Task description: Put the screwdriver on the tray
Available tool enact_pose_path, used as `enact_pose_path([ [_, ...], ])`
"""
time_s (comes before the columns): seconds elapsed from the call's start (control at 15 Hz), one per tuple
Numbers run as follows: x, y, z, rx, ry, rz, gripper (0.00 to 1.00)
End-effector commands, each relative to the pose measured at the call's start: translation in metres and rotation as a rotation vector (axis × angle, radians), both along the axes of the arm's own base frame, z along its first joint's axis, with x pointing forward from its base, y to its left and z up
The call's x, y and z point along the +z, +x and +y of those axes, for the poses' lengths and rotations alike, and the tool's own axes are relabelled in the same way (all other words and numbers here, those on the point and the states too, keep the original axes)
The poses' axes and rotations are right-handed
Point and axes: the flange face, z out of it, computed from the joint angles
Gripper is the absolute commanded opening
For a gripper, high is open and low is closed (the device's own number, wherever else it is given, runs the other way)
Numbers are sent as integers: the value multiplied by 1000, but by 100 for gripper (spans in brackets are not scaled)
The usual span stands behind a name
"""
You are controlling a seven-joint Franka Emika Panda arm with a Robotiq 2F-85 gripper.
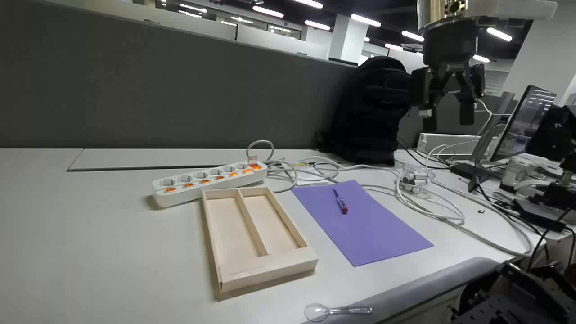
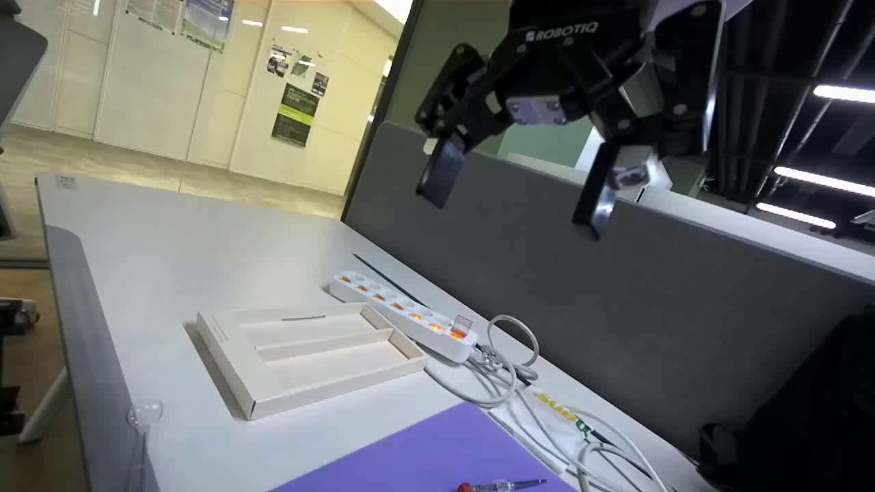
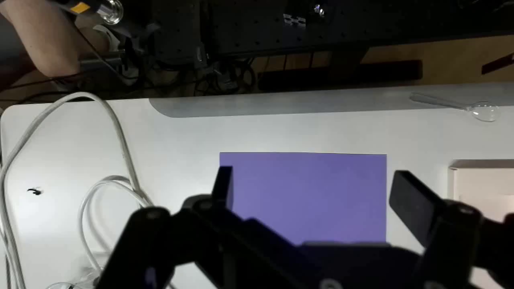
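An office: a grey partition [image 1: 157, 90] fills the upper left of an exterior view, ceiling strip lights [image 1: 366, 20] line the top, a monitor [image 1: 524, 123] stands right.

Mat [image 1: 373, 234] bears screwdriver [image 1: 340, 202]; tray [image 1: 253, 225] beside, perhaps touching power strip [image 1: 209, 183].
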Motion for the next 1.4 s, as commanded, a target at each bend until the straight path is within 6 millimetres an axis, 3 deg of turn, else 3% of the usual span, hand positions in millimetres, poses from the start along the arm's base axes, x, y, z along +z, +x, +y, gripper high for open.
enact_pose_path([
  [0.0, 0, 0, 0, 0, 0, 1, 100],
  [0.8, -1, 2, -2, -14, 2, -9, 100],
  [1.33, -41, 42, -38, -206, -2, -225, 100],
])
